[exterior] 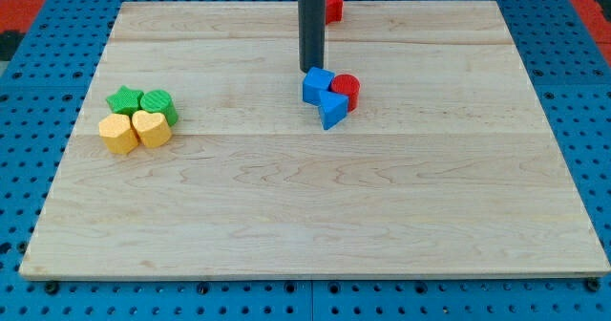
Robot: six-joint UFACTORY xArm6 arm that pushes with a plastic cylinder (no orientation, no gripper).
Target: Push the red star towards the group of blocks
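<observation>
my tip (pixel 312 70) touches the blue cube's (pixel 316 84) far edge; red star (pixel 332 6) sits far behind; no jaws here.

A pale wooden board (pixel 315 216) with light grain is seen on a blue perforated surface (pixel 29 149). Two green blocks (pixel 141 101) and two yellow blocks (pixel 135 130) are shown at the view's left. Two blue blocks (pixel 323 96) and a red cylinder (pixel 347 90) are grouped centrally; a red block (pixel 333 6) is glimpsed behind the dark rod (pixel 311 30).
</observation>
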